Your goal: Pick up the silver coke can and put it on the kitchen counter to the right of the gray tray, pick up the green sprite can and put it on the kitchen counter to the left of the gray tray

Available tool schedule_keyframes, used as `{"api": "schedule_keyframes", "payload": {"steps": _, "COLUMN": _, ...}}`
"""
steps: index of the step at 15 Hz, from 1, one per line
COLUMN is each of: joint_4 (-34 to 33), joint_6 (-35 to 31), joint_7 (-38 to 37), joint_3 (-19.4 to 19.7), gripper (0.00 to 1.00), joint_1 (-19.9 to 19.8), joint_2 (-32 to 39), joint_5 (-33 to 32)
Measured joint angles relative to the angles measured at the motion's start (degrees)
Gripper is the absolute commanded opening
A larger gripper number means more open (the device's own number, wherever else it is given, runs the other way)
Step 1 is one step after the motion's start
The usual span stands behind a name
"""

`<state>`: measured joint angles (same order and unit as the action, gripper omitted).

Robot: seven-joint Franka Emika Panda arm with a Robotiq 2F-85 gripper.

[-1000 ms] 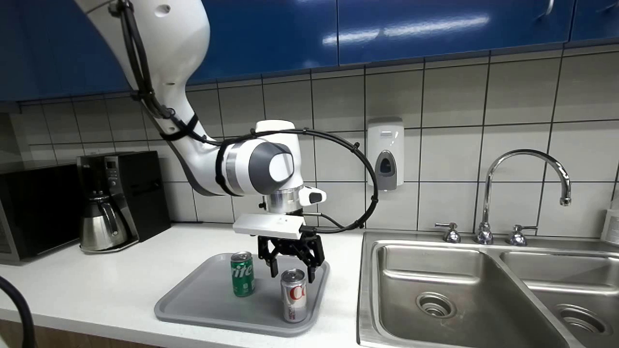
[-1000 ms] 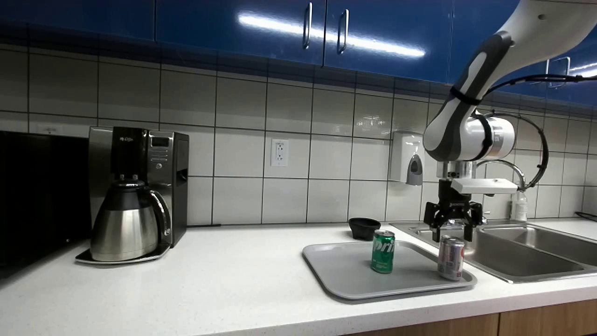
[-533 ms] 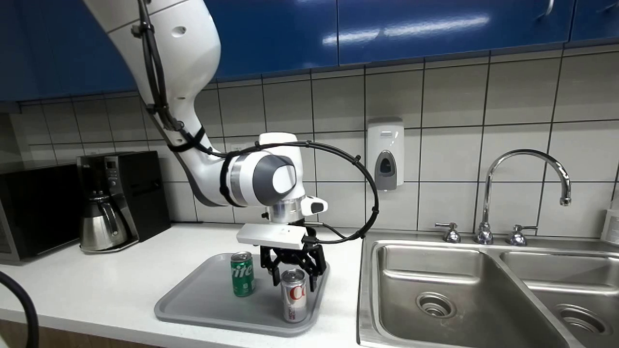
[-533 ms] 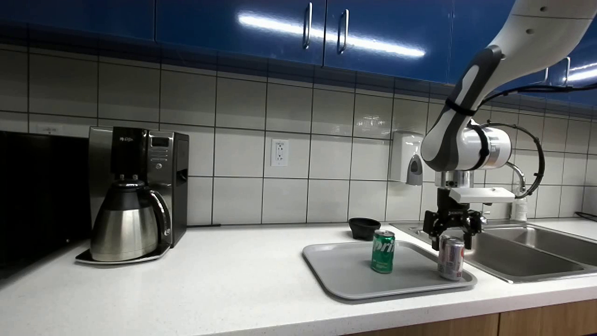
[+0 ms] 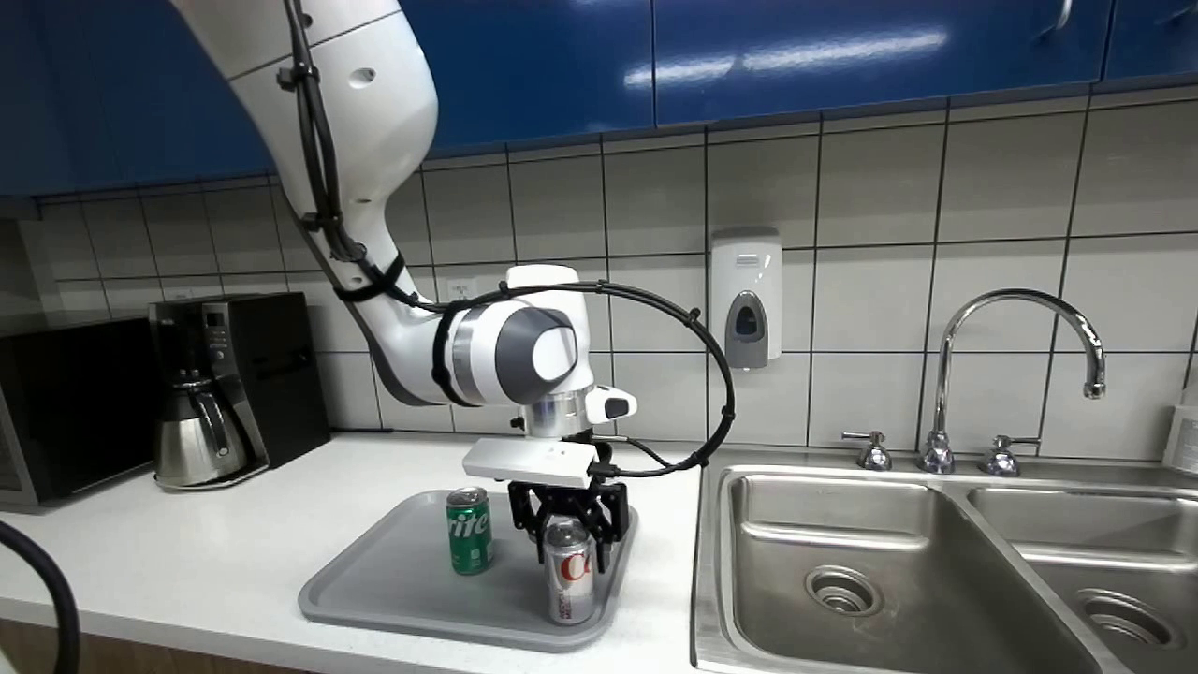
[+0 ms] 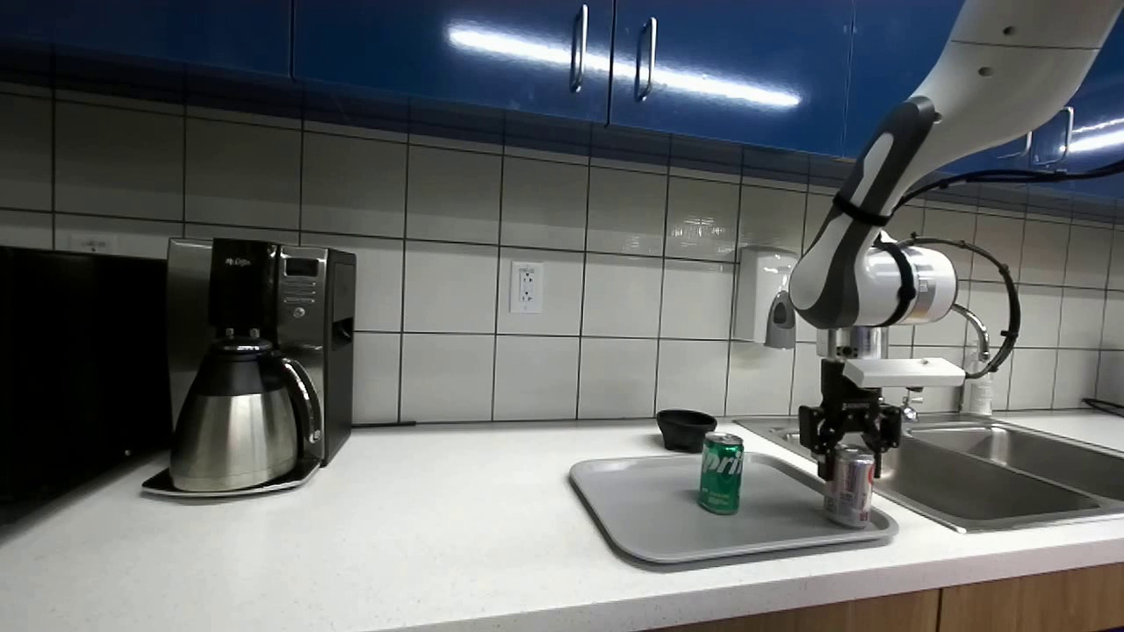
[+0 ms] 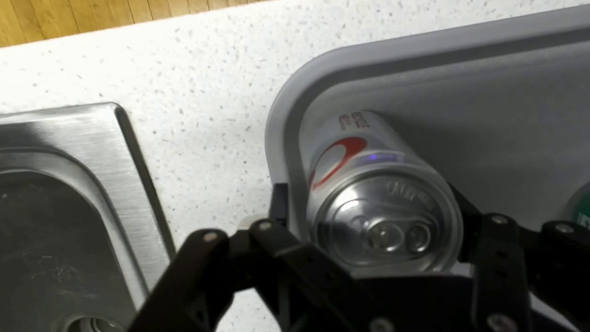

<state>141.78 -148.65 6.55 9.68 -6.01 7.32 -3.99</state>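
The silver coke can (image 5: 569, 585) stands upright near the right front corner of the gray tray (image 5: 402, 582). It also shows in an exterior view (image 6: 849, 496) and in the wrist view (image 7: 382, 221). My gripper (image 5: 573, 554) points down with its fingers on either side of the can's upper part. In the wrist view the gripper (image 7: 371, 207) is open, with a gap between the left finger and the can; the right finger is close to the can, contact unclear. The green sprite can (image 5: 469, 534) stands upright on the tray, left of the silver can. The kitchen counter (image 6: 369, 544) is white.
A steel double sink (image 5: 708, 562) with a faucet (image 5: 941, 393) lies right of the tray, past a strip of counter. A black bowl (image 6: 685, 432) stands behind the tray. A coffee maker (image 6: 237, 421) stands at the left. A soap dispenser (image 5: 746, 300) hangs on the wall.
My gripper has come down from above the silver can until its fingers flank the can's upper part. The fingers look slightly closer together. Both cans and the tray have not moved.
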Motion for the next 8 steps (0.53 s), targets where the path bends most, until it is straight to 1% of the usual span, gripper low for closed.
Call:
{"api": "schedule_keyframes", "payload": {"steps": 1, "joint_4": -0.07, "joint_6": 0.00, "joint_7": -0.16, "joint_3": -0.01, "gripper": 0.42, "joint_1": 0.00, "joint_2": 0.15, "joint_5": 0.00}}
{"api": "schedule_keyframes", "payload": {"steps": 2, "joint_4": -0.15, "joint_6": 0.00, "joint_7": -0.42, "joint_3": -0.03, "gripper": 0.38, "joint_1": 0.02, "joint_2": 0.29, "joint_5": -0.01}}
{"api": "schedule_keyframes", "payload": {"steps": 8, "joint_4": -0.35, "joint_6": 0.00, "joint_7": -2.03, "joint_3": -0.04, "gripper": 0.38, "joint_1": 0.18, "joint_2": 0.37, "joint_5": -0.71}}
